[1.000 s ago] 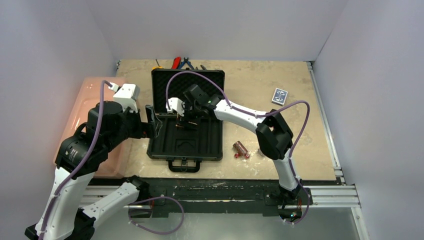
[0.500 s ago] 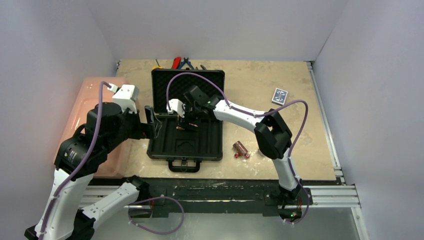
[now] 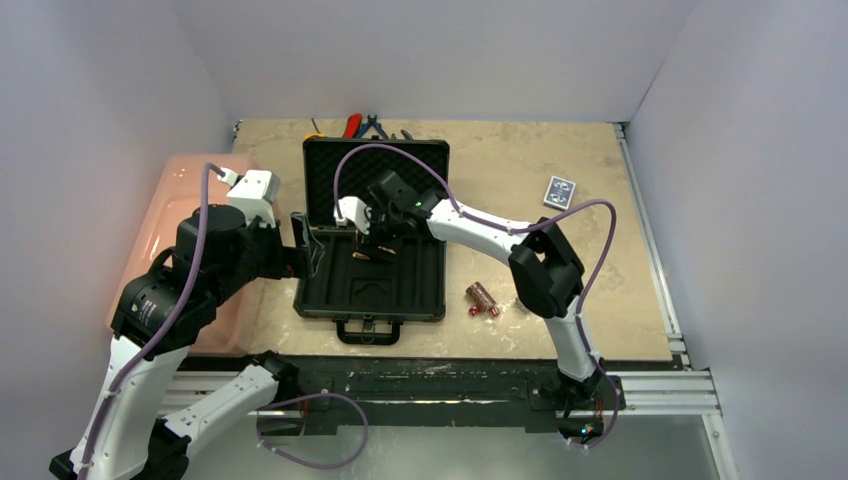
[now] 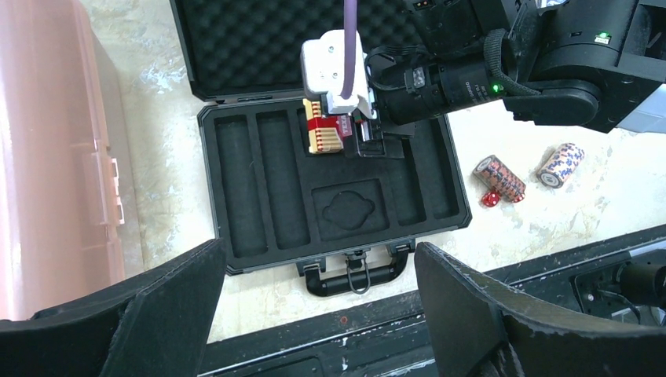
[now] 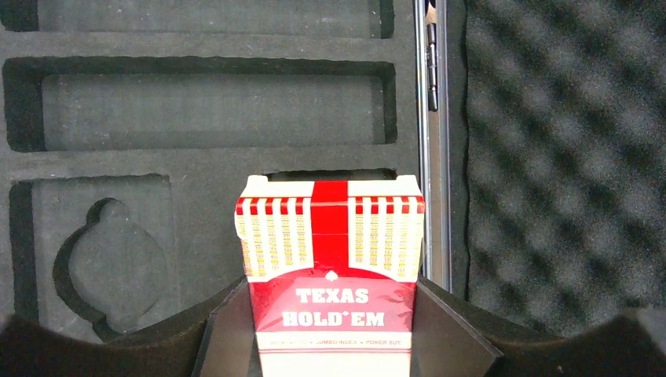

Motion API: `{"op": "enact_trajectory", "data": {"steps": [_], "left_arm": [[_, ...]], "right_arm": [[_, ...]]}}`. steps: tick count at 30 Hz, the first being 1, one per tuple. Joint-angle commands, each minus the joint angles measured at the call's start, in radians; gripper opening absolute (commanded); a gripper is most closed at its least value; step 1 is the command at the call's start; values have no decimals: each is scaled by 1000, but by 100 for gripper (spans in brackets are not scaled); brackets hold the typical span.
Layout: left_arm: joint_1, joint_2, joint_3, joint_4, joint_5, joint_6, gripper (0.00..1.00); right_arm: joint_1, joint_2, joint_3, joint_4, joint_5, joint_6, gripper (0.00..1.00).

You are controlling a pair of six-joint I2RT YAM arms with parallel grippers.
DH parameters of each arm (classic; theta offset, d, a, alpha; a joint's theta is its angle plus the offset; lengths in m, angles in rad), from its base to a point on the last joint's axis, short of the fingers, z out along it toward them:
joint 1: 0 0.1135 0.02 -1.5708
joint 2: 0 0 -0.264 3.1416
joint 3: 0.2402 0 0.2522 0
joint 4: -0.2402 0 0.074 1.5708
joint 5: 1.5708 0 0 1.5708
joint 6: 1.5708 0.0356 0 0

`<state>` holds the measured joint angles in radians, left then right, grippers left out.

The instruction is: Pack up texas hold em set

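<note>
Gripping red-and-white boxed card deck [image 5: 330, 259], printed "Texas Hold'em", upright between jaws of right gripper [image 5: 330, 334], over foam-lined base of open black briefcase-style case [image 3: 340, 285], close to case hinge.

Change over last second: barely any. Nudged a touch across case base away from hinge; grip as before; deck not yet seated. Judged meaning for task: first deck at lowering stage, most of packing yet to do.

Left gripper [image 4: 318, 251]: jaws spread wide, holding nothing, hovering at left edge of case.

Outside case, on beige stone-look counter [image 3: 600, 300]:
- blue-backed card deck [image 3: 560, 191], flat, well off right side of case;
- reddish patterned chip roll [image 3: 482, 295], near right front corner of case;
- two small red dice [image 3: 484, 312], just beside that roll.

Shown by right wrist view only: deck lettering, jaws pressed on both side faces, rectangular foam recess just past deck's top edge. No loose pieces there.

Shown by left wrist view only: second chip roll [image 4: 561, 163], paler, farther from case than first; hidden behind right arm from above. One die visible there.

Shown by top view only: blue deck; red-handled pliers [image 3: 352, 124] beyond case lid. Pink translucent plastic bin [image 3: 190, 200] left of case: shown by left wrist view too.
</note>
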<state>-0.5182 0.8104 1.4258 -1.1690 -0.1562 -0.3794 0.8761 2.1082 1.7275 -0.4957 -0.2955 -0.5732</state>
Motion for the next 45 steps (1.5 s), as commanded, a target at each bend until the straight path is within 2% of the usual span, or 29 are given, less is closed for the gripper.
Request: {"op": "enact_trajectory", "data": {"steps": [1,5,6,9,18,24,31,35,41,45], "left_arm": [[4,2,-7,36,6,1,89],[2,16,-5,41,1,2,89],[2,21,-3,41,-1,2,89],[3,35,6,44,-3,4,89],[2,74,30,43,-8,-1,89],[2,132,52,19,-2,-37,89],[11,213,50,21,11,-51,88],[92,267,28,72,131,-50,88],[148,379,-16,175,203,-67,82],[156,453,-84,269,220,-77,74]], "right_arm": [[17,14,-10,-87,-3,49,69],[17,6,-3,-87,35,62,81],[17,3,2,-88,39,66,90],[17,-7,21,-106,36,73,99],[11,-122,27,-98,32,77,99],[11,-294,-94,10,87,144,99],[9,-539,-351,200,327,237,99],[6,-694,-491,313,454,312,99],[-1,-799,-553,305,658,484,99],[-6,-855,-576,305,744,581,99]]}}
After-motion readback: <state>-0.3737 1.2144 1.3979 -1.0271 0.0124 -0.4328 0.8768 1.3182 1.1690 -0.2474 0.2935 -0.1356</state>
